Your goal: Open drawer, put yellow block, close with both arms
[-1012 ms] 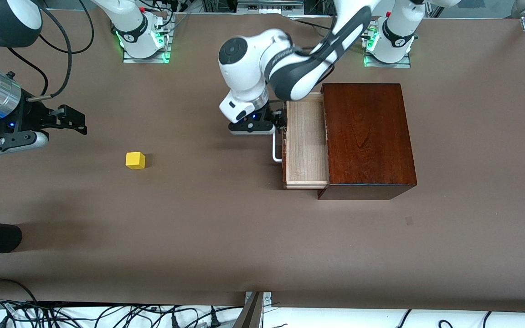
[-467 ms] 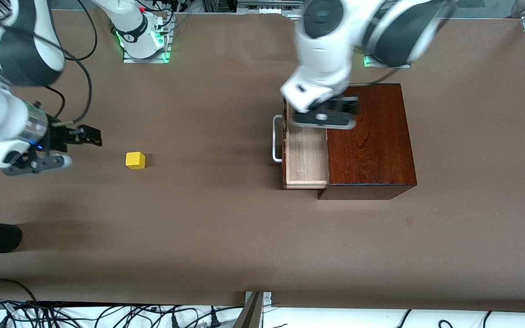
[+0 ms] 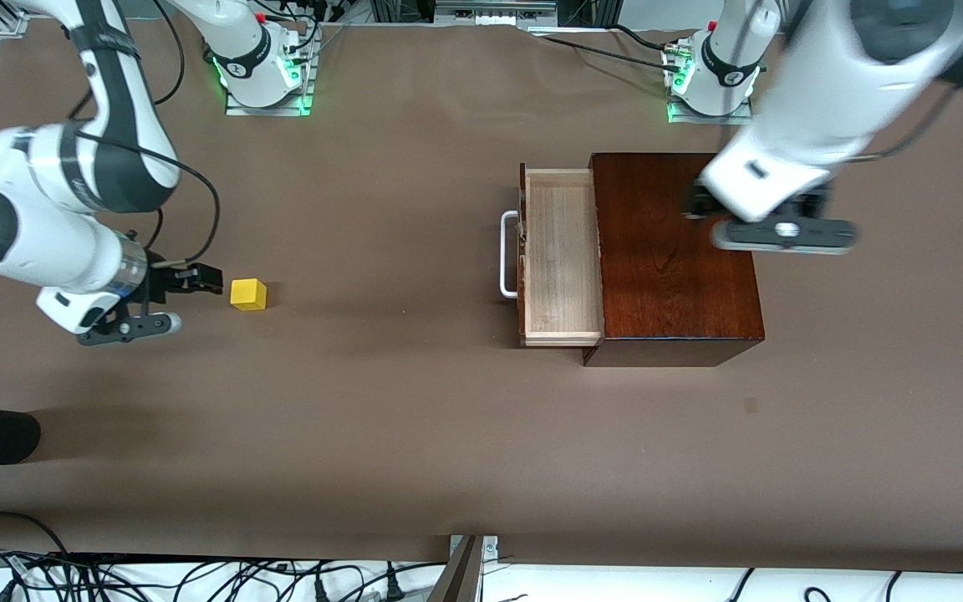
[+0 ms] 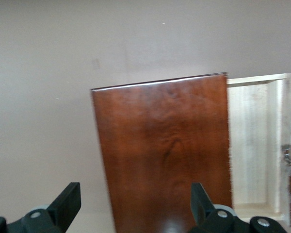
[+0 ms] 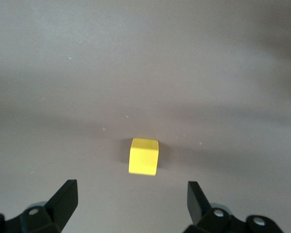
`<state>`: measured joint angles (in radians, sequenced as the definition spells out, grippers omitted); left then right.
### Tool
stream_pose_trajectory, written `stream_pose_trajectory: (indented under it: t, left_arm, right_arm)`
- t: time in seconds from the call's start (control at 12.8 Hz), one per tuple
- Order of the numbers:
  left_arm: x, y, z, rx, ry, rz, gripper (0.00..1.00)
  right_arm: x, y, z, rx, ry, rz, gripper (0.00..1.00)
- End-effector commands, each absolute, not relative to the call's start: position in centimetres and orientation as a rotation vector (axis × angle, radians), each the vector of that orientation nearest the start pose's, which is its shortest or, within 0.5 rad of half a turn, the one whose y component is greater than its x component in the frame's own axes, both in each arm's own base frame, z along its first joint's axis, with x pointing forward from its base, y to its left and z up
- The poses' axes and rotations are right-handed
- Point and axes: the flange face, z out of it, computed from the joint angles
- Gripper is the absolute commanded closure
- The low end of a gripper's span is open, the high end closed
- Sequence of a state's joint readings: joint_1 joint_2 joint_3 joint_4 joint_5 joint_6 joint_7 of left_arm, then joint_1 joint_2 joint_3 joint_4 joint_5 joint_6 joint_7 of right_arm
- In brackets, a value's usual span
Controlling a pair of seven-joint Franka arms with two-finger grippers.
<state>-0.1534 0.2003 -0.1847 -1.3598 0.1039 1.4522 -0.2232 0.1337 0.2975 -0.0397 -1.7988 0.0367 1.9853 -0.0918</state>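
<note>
Drawer (image 3: 563, 251): pulled out of its dark box (image 3: 675, 251), tray bare; yellow block (image 3: 248, 293): on table toward right arm's end, seemingly untouched; right gripper (image 5: 131, 204) spread well above it; left gripper (image 4: 136, 206) spread above box; loading, closing remain.

Bright yellow block (image 3: 248, 294) on dull brown table (image 3: 364, 401). Toward the left arm's end from the block: glossy dark mahogany box (image 3: 674, 251) w/ visible grain; drawer (image 3: 561, 255) pale light wood inside, reddish-brown front, white bar handle (image 3: 506, 255). Arms white w/ grey-black accents, black grippers.
</note>
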Motion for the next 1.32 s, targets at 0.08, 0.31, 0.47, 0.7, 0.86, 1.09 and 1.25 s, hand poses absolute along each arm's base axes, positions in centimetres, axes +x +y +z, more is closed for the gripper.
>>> stream_pose_trajectory:
  t: [0.08,0.31,0.47,0.7,0.86,1.09,1.25]
  left_arm:
    - [56.5,-8.8,60.2,-3.089,0.197,0.096,0.00]
    - [55.4,-4.9,59.0,-3.125,0.085,-0.083,0.00]
    - [55.5,-3.9,58.7,-3.172,0.037,-0.068,0.00]
    - [54.6,-2.9,58.5,-3.168,0.013,0.033,0.00]
    - [54.5,-3.7,58.5,-3.159,0.038,0.076,0.00]
    - [55.3,-3.8,59.2,-3.132,0.051,0.069,0.00]
    - [55.3,-3.8,59.3,-3.132,0.053,0.071,0.00]
  right_arm:
    - [59.5,5.9,32.2,-3.110,-0.241,0.151,0.00]
    - [57.6,5.4,28.1,-3.114,-0.219,0.127,0.00]
    - [55.9,4.9,25.7,-3.119,-0.202,0.100,0.00]
    - [55.1,4.6,23.2,-3.120,-0.183,0.095,0.00]
    - [54.7,4.5,21.6,-3.099,-0.113,0.104,0.00]
    - [54.5,4.6,20.7,-3.098,-0.107,0.092,0.00]
    - [54.3,4.7,20.0,-3.100,-0.118,0.092,0.03]
